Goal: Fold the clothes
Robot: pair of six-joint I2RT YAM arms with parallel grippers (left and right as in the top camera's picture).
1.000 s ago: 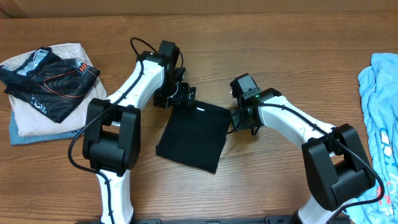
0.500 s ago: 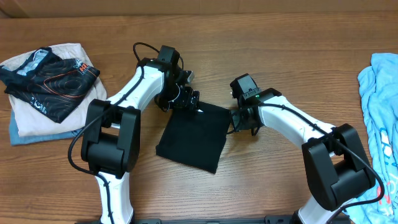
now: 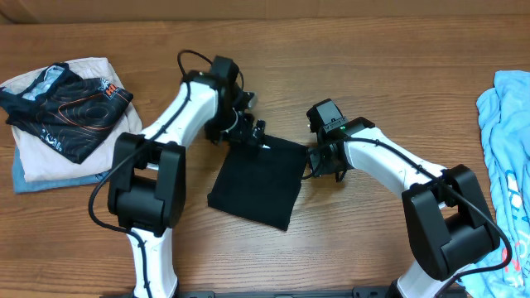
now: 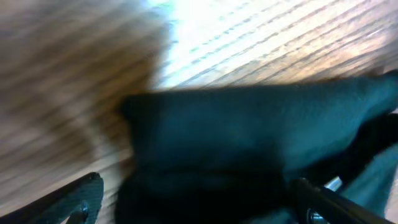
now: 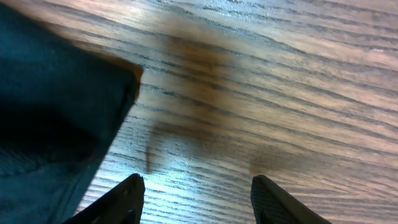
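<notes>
Near the middle of the wooden table (image 3: 397, 66), a black T-shirt (image 3: 257, 182), folded into a slanted rectangle and lying flat on the wood. Above its far left corner, the left gripper (image 3: 251, 136), with jaws spread wide. In the left wrist view, blurred: fingers (image 4: 81, 196) far apart at the bottom corners, the T-shirt (image 4: 236, 124) spread beneath and between them, a rounded corner of it against pale wood, nothing visibly pinched. Just beside the right edge of the T-shirt, the right gripper (image 3: 313, 164), low over the table. From the right wrist camera, right gripper (image 5: 196, 186) parted to a moderate width, only bare wood grain in the gap, and the T-shirt (image 5: 50, 112) off to the left of the left fingertip, its corner lifted slightly with a thin shadow under it. At the far left of the table, right beside the left arm, a pile of clothes: a black garment with orange lines (image 3: 70, 112) on top, a beige cloth (image 3: 45, 161) under it, a blue layer (image 3: 33, 184) at the bottom. At the right edge, a crumpled light blue garment (image 3: 505, 141), partly out of frame.
</notes>
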